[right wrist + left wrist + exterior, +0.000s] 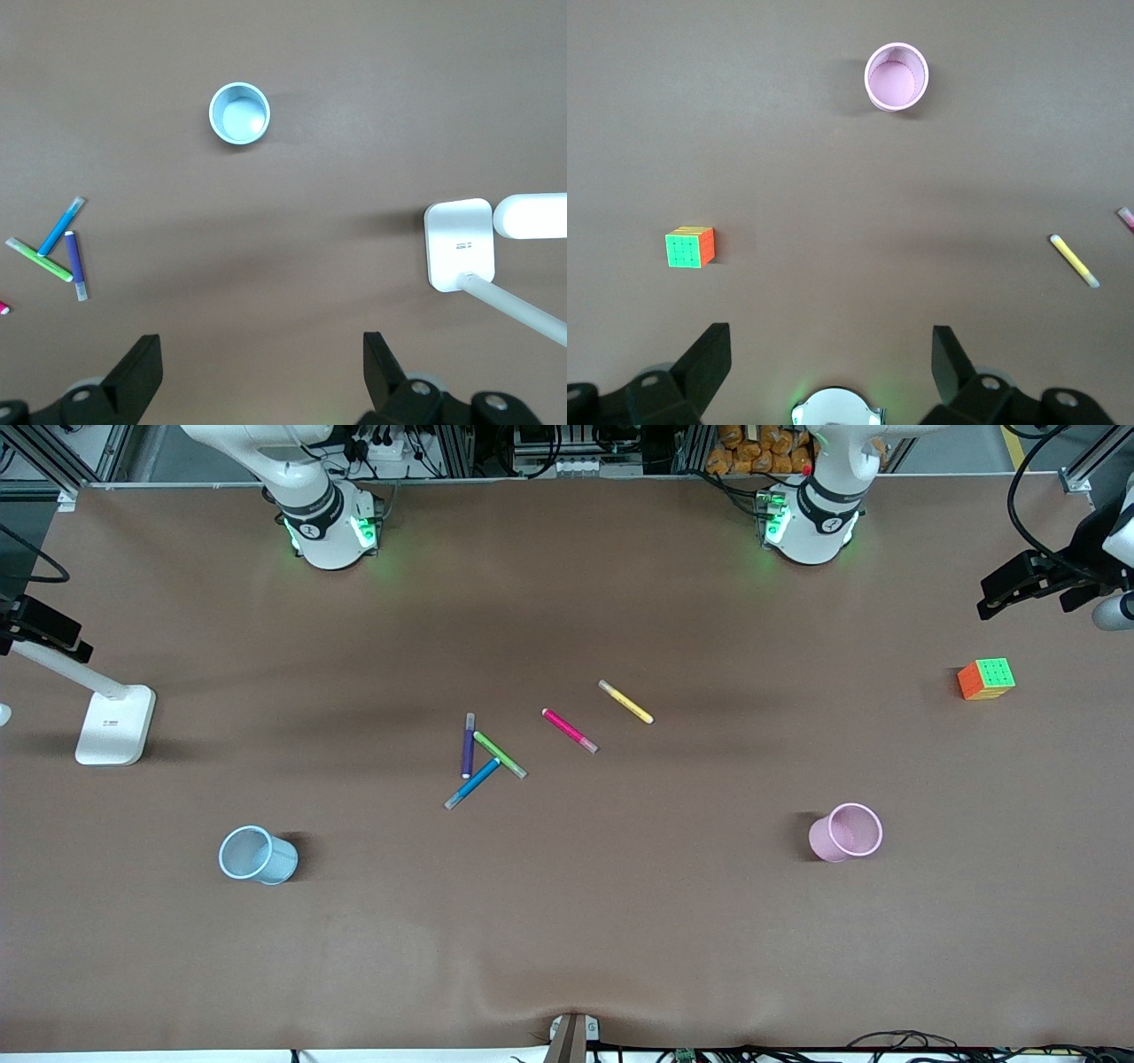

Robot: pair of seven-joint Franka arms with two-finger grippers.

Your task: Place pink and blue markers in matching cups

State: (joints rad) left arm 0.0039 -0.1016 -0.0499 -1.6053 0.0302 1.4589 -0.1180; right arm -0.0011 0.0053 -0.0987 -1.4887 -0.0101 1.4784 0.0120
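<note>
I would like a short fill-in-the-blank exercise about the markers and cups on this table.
1. The pink marker lies between the green marker and the ____ marker.
2. The blue marker touches the ____ marker.
3. The pink cup stands toward the ____ arm's end of the table.
4. The left pincer and right pincer are both ____.

Missing words: yellow; green; left; open

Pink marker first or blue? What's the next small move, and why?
Probably send the left gripper, open and high, down over the pink marker. It lies alone on the table, while the blue marker touches the green marker. The pink cup stands toward the left arm's end. The right gripper waits open.
</note>
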